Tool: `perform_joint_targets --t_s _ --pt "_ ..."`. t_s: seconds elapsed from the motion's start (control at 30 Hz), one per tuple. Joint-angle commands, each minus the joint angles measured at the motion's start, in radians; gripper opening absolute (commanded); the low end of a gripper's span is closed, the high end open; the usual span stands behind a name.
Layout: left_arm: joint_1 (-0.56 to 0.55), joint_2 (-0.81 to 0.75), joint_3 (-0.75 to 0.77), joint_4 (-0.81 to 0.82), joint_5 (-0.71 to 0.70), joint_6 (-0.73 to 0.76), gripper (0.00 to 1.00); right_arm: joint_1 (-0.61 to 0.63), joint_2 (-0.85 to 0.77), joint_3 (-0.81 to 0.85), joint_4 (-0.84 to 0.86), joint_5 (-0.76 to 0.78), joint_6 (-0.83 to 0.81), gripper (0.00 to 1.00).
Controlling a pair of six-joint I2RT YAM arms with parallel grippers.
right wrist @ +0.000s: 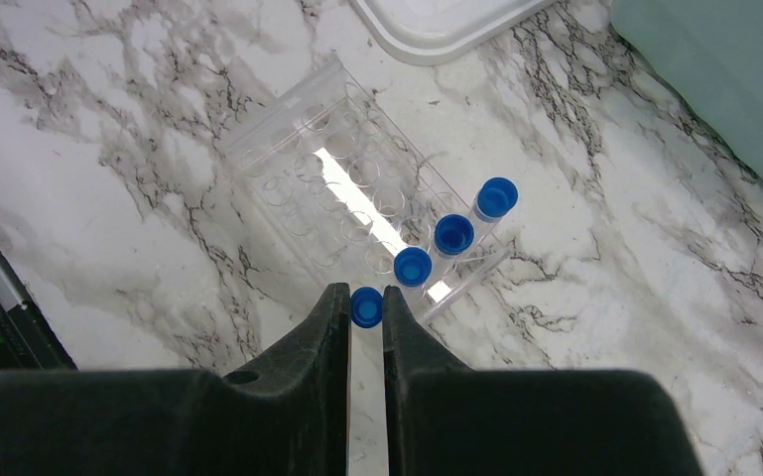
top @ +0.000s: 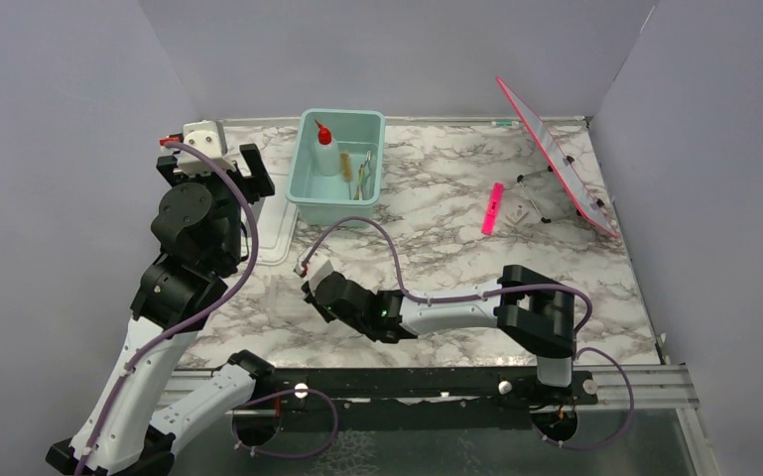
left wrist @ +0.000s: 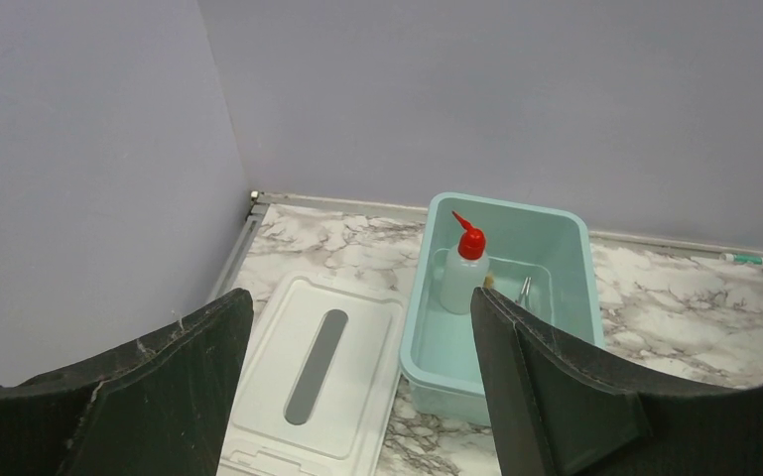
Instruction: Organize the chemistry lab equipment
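I find no writing, number, brand or sign to read; the squeeze bottle, just right of centre in my left wrist view, bears none.

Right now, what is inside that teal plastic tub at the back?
A translucent squeeze bottle with a red nozzle stands inside, thin metal pieces beside it. The teal tub hides part of its floor behind its near wall.

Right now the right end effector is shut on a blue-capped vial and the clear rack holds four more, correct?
No. The rack holds three capped vials, not four; the right wrist view shows it. The right end effector is shut on a blue-capped vial, as you said.
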Motion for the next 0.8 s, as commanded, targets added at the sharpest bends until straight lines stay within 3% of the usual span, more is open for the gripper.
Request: perform_joint_targets --t_s 0.0,0.1,0.2,0.3,0.63,0.77 --pt "0.002 -0.01 -0.005 0.007 -0.003 0.005 0.84 -0.003 0.013 0.015 -0.049 0.024 0.029 0.17" --pt "0.003 -0.01 -0.005 0.004 -0.005 0.005 0.84 -0.003 0.005 0.026 -0.064 0.021 0.038 0.26" --pt "0.002 -0.008 -0.007 0.002 -0.001 0.003 0.84 -0.003 -0.024 0.027 -0.06 0.002 0.047 0.42" --pt "0.003 -0.005 -0.007 -0.006 0.003 -0.008 0.84 -0.003 -0.058 0.018 -0.046 -0.003 0.051 0.49" --pt "0.003 0.058 -0.052 -0.095 0.023 -0.114 0.84 -0.006 -0.229 -0.073 0.026 0.031 0.067 0.51" --pt "0.003 0.096 -0.091 -0.156 0.063 -0.19 0.72 -0.036 -0.308 -0.136 0.036 0.049 0.116 0.5"
